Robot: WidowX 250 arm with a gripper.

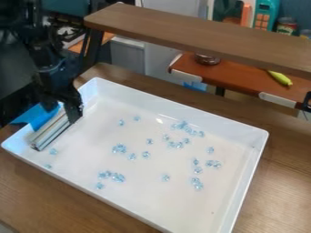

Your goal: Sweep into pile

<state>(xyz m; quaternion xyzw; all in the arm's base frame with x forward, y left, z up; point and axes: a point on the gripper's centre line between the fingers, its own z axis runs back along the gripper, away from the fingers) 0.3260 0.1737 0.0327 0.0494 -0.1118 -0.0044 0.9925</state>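
Note:
The black gripper (62, 105) is low over the left end of the white tray (139, 200), shut on the sweeper. This sweeper (50, 132) has a long pale, silvery edge and a blue part (41, 117) behind it, and it lies slanted along the tray's left wall. Small light-blue clear pieces are scattered over the tray floor, including a cluster (119, 149) near the middle, a group (111, 176) toward the front and another (196, 183) at the right. One piece (53, 151) is just right of the sweeper's lower end.
The tray's raised walls surround the pieces on a brown wooden table (282, 182). A wooden shelf board (200, 34) spans the space above the back. Behind the table are a reddish-brown counter (234, 78) and a yellow banana-like item (280, 78).

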